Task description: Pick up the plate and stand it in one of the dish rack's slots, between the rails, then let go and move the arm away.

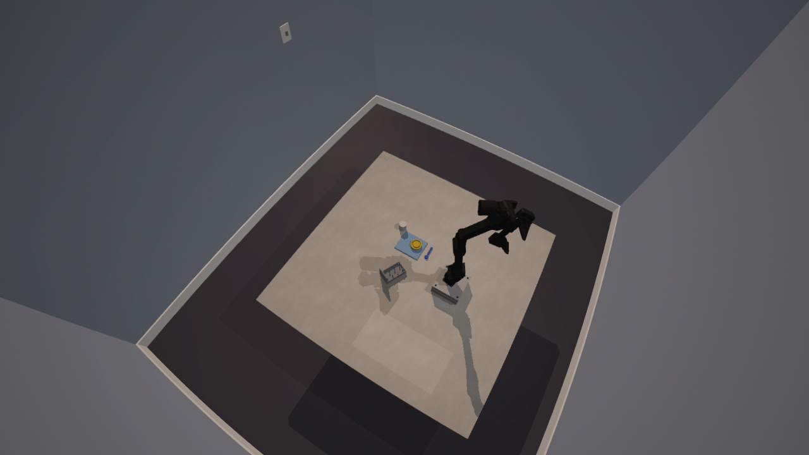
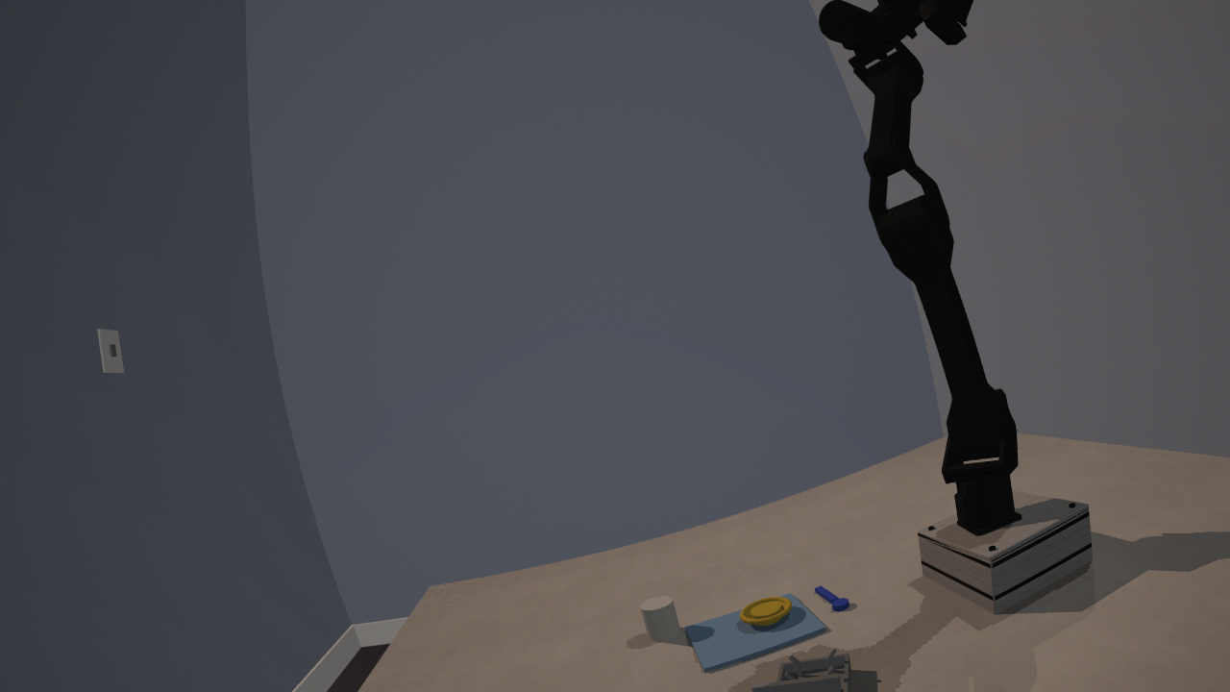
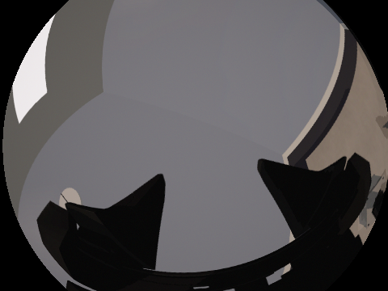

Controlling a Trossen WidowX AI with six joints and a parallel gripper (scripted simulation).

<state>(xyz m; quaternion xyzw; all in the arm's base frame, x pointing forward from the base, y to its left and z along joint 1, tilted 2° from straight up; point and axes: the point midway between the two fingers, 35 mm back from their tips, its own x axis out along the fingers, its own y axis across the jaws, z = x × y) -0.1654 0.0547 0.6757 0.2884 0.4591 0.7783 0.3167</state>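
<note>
Top view shows the yellow plate (image 1: 415, 244) (image 2: 765, 610) lying flat on a blue board (image 1: 404, 247) (image 2: 713, 650), inward from the counter's (image 1: 339, 243) (image 2: 532, 619) edges, well apart from the raised black claw (image 1: 516, 244) (image 3: 211, 167), its fingers spread wide, holding nothing, nearer one corner.

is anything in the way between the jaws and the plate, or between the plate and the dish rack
Nothing visible stands between the open jaws and the plate, or between the plate and the rack. The cup and spoon sit off to the sides.
</note>
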